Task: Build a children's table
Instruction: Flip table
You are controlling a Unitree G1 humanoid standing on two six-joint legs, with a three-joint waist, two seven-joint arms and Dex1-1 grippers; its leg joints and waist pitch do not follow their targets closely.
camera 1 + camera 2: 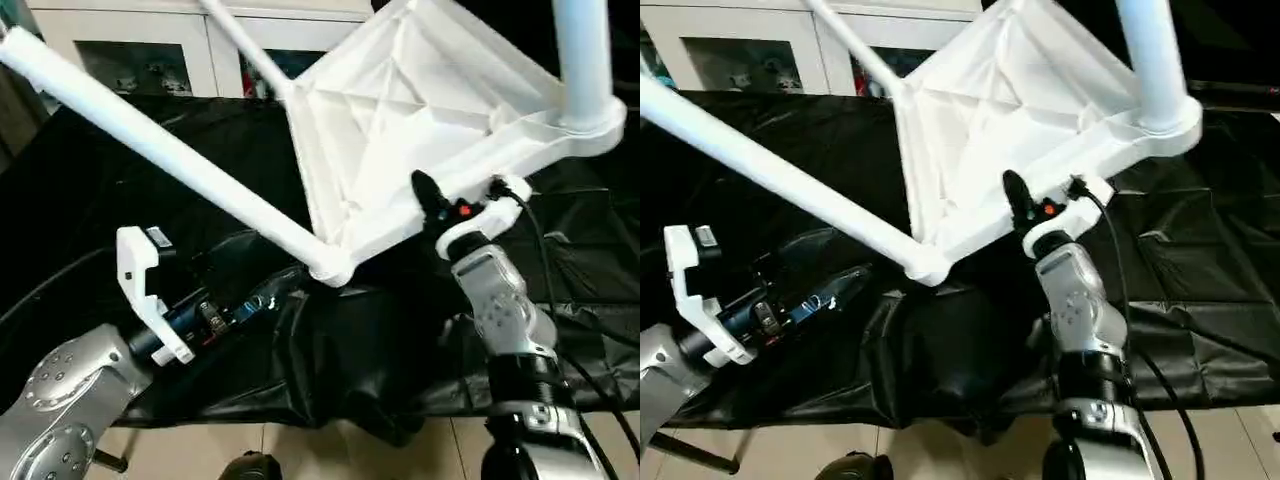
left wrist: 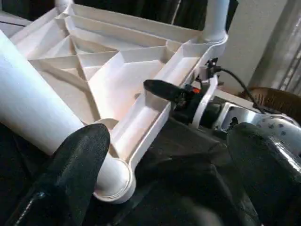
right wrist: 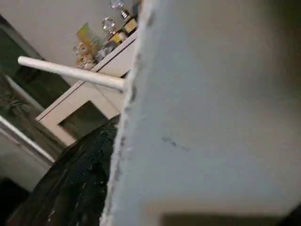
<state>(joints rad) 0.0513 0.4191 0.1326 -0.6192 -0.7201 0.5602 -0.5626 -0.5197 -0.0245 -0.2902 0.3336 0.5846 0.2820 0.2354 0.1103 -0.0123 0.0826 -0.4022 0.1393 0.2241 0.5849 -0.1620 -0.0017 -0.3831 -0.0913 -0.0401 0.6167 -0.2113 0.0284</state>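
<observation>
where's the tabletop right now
The tabletop is tilted up over the black sheet, ribbed underside toward the head camera, its near edge in the right gripper.

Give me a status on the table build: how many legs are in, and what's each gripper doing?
Done: four legs sit in corner sockets of the table top, the near leg, the right leg and two far legs. In hand: the right gripper clamps the top's near rim, holding it tilted above the black cloth. The left gripper is open, holding nothing. Left: standing it upright.
</observation>
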